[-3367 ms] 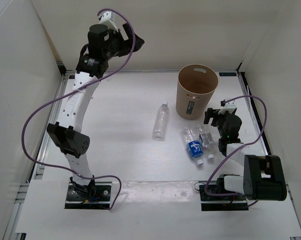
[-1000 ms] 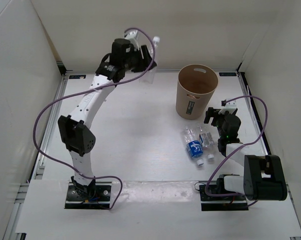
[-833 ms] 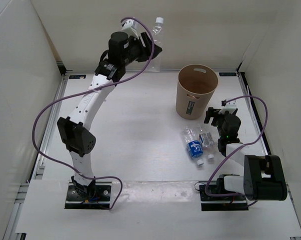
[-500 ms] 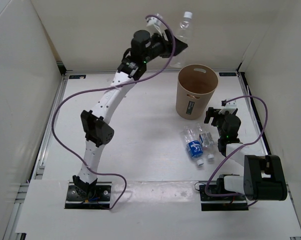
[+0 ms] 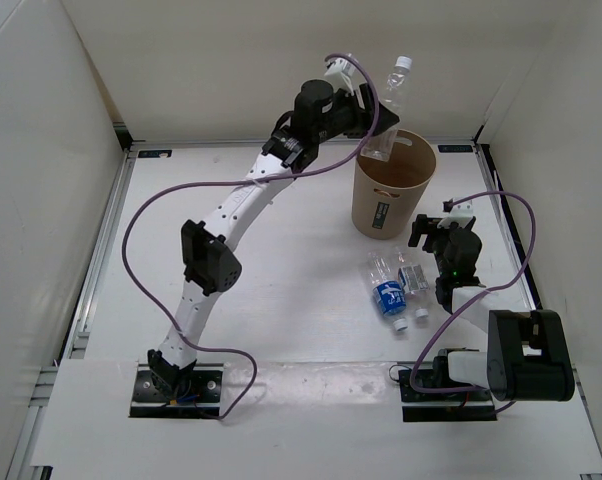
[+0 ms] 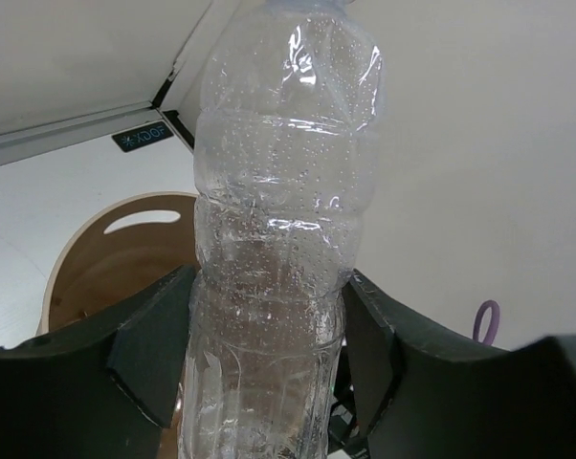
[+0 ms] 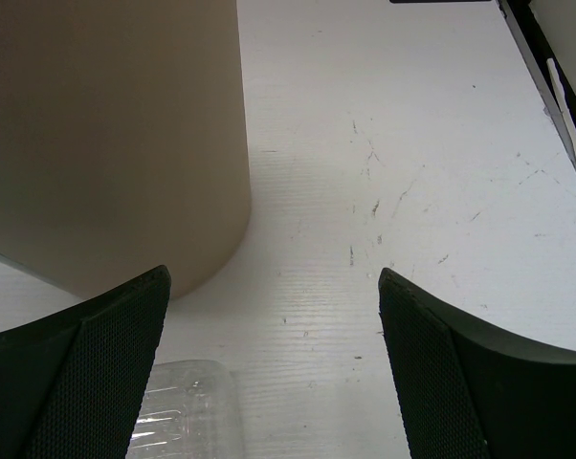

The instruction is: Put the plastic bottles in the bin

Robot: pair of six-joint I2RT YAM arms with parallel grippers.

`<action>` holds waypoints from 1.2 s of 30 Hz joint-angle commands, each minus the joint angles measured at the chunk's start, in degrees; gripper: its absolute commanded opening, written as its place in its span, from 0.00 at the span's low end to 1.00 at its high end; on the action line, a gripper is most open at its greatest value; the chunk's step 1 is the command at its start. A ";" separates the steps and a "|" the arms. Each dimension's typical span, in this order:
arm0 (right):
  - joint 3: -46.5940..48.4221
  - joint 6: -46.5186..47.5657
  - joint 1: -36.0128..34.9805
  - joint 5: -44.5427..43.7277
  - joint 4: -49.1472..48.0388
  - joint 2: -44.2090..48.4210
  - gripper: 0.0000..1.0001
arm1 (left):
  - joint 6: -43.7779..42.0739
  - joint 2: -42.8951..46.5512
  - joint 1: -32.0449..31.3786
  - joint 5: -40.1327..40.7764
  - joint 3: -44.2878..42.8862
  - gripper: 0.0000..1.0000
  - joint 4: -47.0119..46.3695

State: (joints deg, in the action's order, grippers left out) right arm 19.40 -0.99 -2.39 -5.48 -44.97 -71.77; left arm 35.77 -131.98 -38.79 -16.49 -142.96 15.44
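- Right now the left gripper (image 5: pixel 373 118) is clamping the slim clear bottle (image 5: pixel 392 97) around its lower body, both black fingers (image 6: pixel 152 349) pressing against the ribbed plastic.
- That bottle is standing nearly upright in the air, its white cap (image 5: pixel 403 63) pointing up and leaning slightly towards the back wall.
- Its lower end is hanging over the far-left part of the bin's rim; the left wrist view shows the bin's open mouth and one slot handle just below and behind it.
- The bin (image 5: pixel 389 205) is standing upright on the white table (image 5: pixel 231 230), towards the far right, with its small dark label facing the near side.
- The right gripper (image 5: pixel 438 230) is sitting low over the table just right of the bin, its jaws spread wide and holding nothing.
- The bottle with the blue label (image 5: pixel 386 290) and the short clear bottle (image 5: pixel 413 273) are lying side by side on the table in front of the bin, caps pointing to the near edge.
- A clear bottle end (image 7: pixel 188 413) is showing beneath the right gripper's left finger; which of the two it is I cannot tell.
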 commanded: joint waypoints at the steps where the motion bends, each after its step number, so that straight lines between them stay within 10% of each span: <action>1: 1.08 -0.06 -0.24 -0.85 -2.58 0.40 0.90 | -1.31 -0.82 -0.76 1.81 -1.71 0.70 0.20; 21: 1.08 0.03 -0.51 -0.94 -2.58 0.40 0.90 | -6.59 5.32 1.08 8.57 -1.11 1.00 2.66; 36: 1.17 0.55 -1.47 -2.44 -2.84 0.49 0.90 | -12.04 46.45 19.36 18.69 58.97 1.00 11.89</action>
State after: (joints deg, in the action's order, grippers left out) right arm 19.40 -0.91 -3.62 -6.50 -45.01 -71.77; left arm 23.79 -89.67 -19.94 0.25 -91.09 24.80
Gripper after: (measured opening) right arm 0.905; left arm 0.998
